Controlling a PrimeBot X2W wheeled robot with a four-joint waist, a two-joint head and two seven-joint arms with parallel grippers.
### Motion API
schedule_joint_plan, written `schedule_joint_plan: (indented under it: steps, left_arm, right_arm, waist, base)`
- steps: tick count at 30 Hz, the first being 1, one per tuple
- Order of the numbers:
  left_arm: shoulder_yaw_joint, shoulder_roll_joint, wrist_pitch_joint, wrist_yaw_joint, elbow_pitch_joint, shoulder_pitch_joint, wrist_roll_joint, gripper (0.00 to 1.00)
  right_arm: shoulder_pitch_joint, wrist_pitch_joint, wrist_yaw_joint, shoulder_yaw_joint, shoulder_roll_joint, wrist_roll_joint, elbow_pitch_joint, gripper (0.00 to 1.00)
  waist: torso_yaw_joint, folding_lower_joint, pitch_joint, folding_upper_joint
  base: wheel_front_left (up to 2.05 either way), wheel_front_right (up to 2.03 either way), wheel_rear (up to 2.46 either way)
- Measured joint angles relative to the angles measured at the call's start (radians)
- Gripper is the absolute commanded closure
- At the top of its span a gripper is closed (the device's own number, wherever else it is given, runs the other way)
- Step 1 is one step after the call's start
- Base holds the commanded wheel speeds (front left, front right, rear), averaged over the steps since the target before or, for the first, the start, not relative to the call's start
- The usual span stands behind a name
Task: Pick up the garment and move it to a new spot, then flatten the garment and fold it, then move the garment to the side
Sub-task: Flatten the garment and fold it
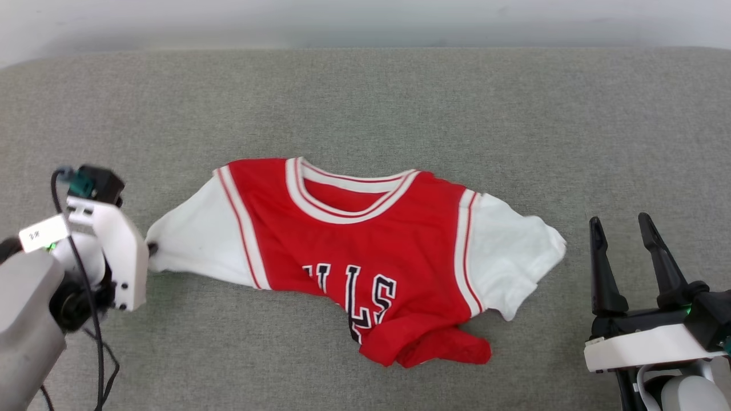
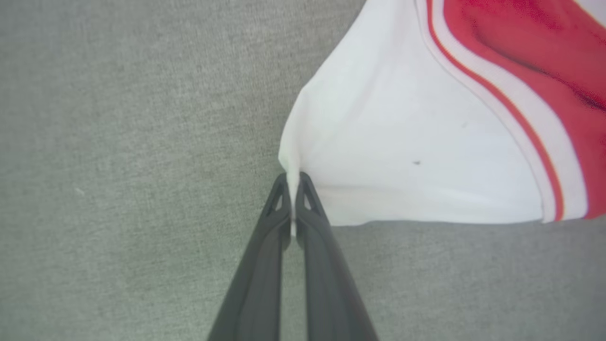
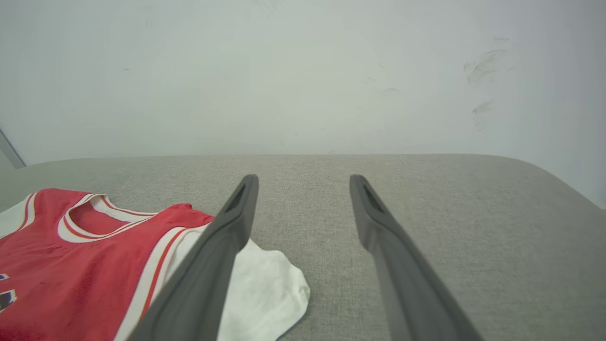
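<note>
The garment (image 1: pixel 365 240), a red jersey with white sleeves, striped trim and black lettering, lies chest-up in the middle of the grey surface, its lower hem bunched up at the front. My left gripper (image 1: pixel 152 249) is shut on the tip of the garment's left white sleeve (image 2: pixel 402 142); the left wrist view shows the left gripper (image 2: pixel 293 177) with a thin fold of white cloth pinched between its tips. My right gripper (image 1: pixel 621 221) stands open to the right of the other sleeve, apart from it. In the right wrist view the right gripper (image 3: pixel 303 177) holds nothing, and the garment (image 3: pixel 94 246) lies to its left.
The grey fabric surface (image 1: pixel 514 125) stretches wide around the garment and ends at a pale wall (image 3: pixel 303 71) behind. Its far right corner (image 3: pixel 544 175) is rounded. A black cable (image 1: pixel 94 319) hangs by my left arm.
</note>
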Motion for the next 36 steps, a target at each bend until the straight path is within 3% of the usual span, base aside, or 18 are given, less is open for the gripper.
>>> schedule_joint_plan:
  steps: [8,9,10,19,24,27,36]
  left_arm:
    - [0.012,0.004,-0.028,0.005,0.078,0.074,-0.046,1.0]
    - [0.014,-0.002,-0.049,0.009,0.085,0.076,-0.042,0.28]
    - [0.018,-0.01,-0.074,0.013,0.091,0.079,-0.038,0.0]
    - [0.03,-0.046,-0.283,0.039,0.097,0.086,0.024,0.0]
    - [0.031,-0.04,-0.313,0.043,0.054,0.09,0.033,0.0]
    - [0.026,-0.016,-0.268,0.037,0.024,0.085,0.032,0.0]
    - [0.0,0.03,0.033,0.0,-0.038,-0.022,-0.03,0.0]
  right_arm:
    - [0.012,0.0,0.0,-0.007,0.0,-0.004,0.008,0.0]
    - [0.013,0.0,0.0,-0.009,0.0,-0.006,0.009,0.0]
    - [0.014,0.0,0.0,-0.011,0.0,-0.008,0.01,0.0]
    - [0.031,0.0,0.0,-0.038,0.0,-0.036,0.001,0.0]
    - [0.035,0.0,0.0,-0.058,0.0,-0.055,-0.024,0.0]
    - [0.035,0.0,0.0,-0.071,0.0,-0.063,-0.033,0.0]
    - [0.036,0.0,0.0,-0.047,0.0,-0.061,-0.039,0.0]
  waist:
    - [-0.022,0.0,-0.005,0.0]
    - [-0.022,0.0,-0.008,0.0]
    - [-0.023,0.0,-0.012,0.0]
    - [-0.02,0.0,-0.072,0.0]
    - [-0.003,-0.0001,-0.112,0.0]
    - [0.012,0.0,-0.123,0.0]
    - [0.028,0.0,-0.101,0.0]
  base:
    - [0.0,0.0,0.0]
    - [0.0,0.0,0.0]
    - [0.0,0.0,0.0]
    - [0.0,0.0,0.0]
    - [0.0,0.0,0.0]
    - [0.0,0.0,0.0]
    - [0.0,0.0,0.0]
